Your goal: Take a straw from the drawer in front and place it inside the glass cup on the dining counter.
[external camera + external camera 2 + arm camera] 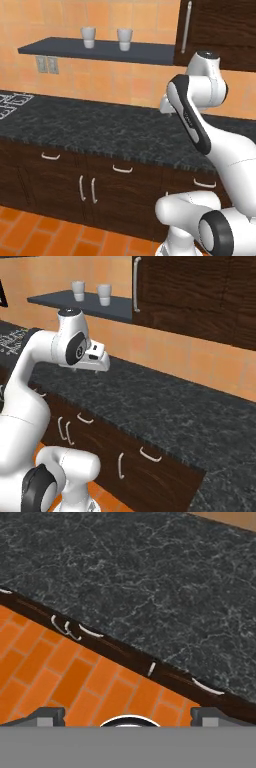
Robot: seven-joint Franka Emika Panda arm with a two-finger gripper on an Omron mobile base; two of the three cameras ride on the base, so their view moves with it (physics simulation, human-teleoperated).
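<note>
Overhead, open jaws (128,714) face speckled black stone counter (150,577), orange brick floor (55,677).

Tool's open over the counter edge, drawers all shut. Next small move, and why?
Probably lower the tool toward the handle of the closed drawer in front. The tool is open and empty, high above the black counter, looking down over its front edge, and no straw is visible while the drawer is shut.
</note>
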